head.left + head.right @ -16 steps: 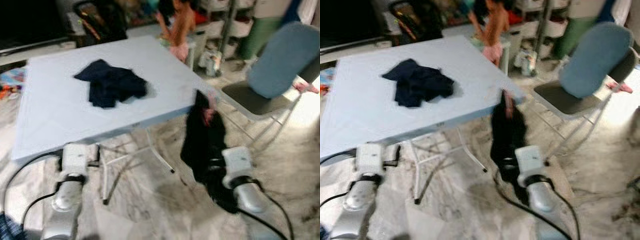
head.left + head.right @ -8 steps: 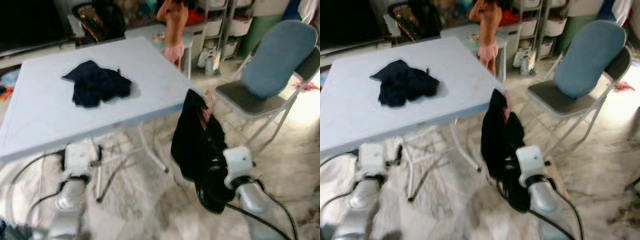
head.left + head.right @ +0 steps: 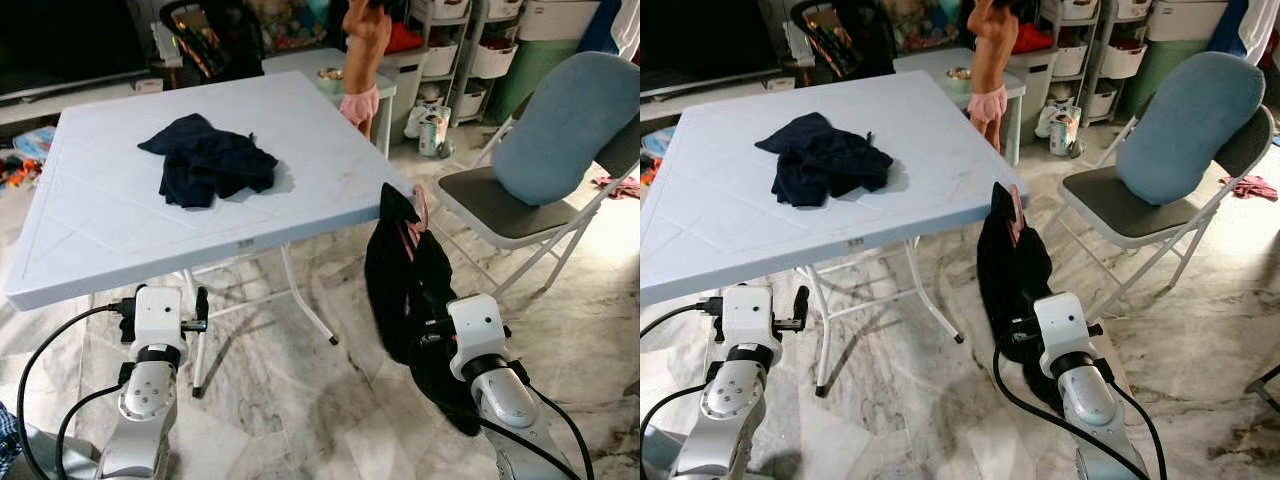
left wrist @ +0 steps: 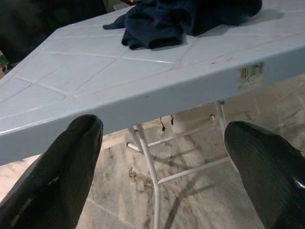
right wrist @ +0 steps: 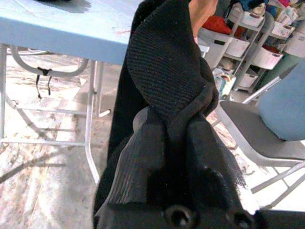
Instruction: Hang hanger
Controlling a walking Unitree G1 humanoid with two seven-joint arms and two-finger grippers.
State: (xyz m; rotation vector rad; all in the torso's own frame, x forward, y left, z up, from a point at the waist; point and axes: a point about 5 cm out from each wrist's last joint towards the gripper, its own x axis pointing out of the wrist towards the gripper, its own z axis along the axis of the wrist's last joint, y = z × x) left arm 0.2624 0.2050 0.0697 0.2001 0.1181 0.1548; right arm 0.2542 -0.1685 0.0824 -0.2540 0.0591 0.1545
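Currently the right gripper (image 5: pixel 167 143) is clamped on a black garment (image 3: pixel 405 285) draped over a pink hanger (image 3: pixel 418 214), held just beside the light-blue table's (image 3: pixel 100 230) right corner, while the left gripper (image 4: pixel 162 157) hovers spread wide below the table's front edge.

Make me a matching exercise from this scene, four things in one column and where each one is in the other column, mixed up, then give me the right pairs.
Things
1. dark blue garment
2. black garment
3. blue cushion
4. left gripper

Places or states
A. leaning against the back of the folding chair
B. open, facing the near edge of the table
C. crumpled on top of the table
D. hanging on a pink hanger, held by the right gripper

Pairs: 1-C, 2-D, 3-A, 4-B
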